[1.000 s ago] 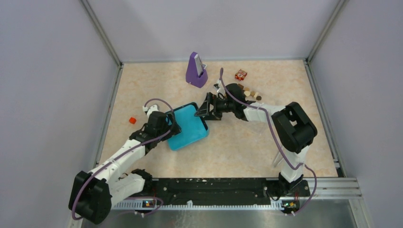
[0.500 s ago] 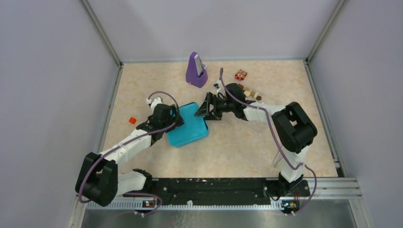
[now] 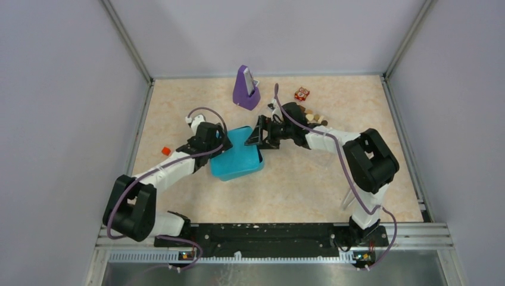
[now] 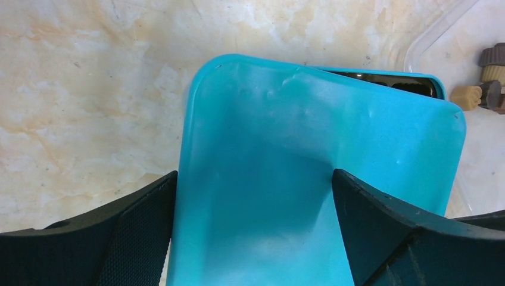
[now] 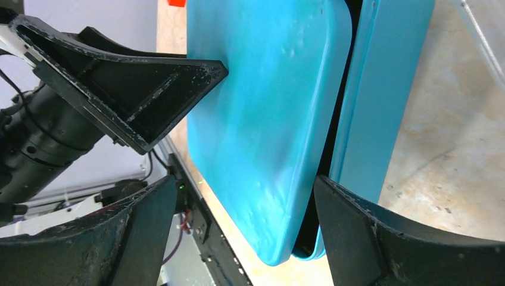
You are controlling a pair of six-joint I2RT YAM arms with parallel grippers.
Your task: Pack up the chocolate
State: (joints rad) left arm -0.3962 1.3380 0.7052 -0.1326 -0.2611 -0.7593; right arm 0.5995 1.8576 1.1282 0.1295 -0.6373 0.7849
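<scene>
Chocolate: lying as a loose clutch of dark, tan and cream bites toward the far right of the table, just behind the right arm's wrist and apart from the box. Showing in the left wrist view next to the rim of a clear tray; not possible to tell whether inside it or beside it.

Going down in size:

- Spreading under everything, the marbled table.
- Sitting near its centre, the teal box, with the teal lid lying skewed on top and leaving a dark slit along one side.
- Reaching in from the left, the left gripper, fingers spread wide and straddling the lid rather than clamping it.
- Facing it from the right, the right gripper, likewise spread wide over the lid's edge and pinching nothing as far as can be told.
- Standing beyond the box on the far side, a purple stand.
- Lying far right, a red-and-white cube.
- Lying at the left, a tiny red bit.

Judging the pieces: probably weighing next to nothing, being stiff yet chipping or smearing under a hard squeeze, and sliding or rolling on smooth faces. Likely calling for one piece at a time, pinching gently across opposite flat sides, low down.
</scene>
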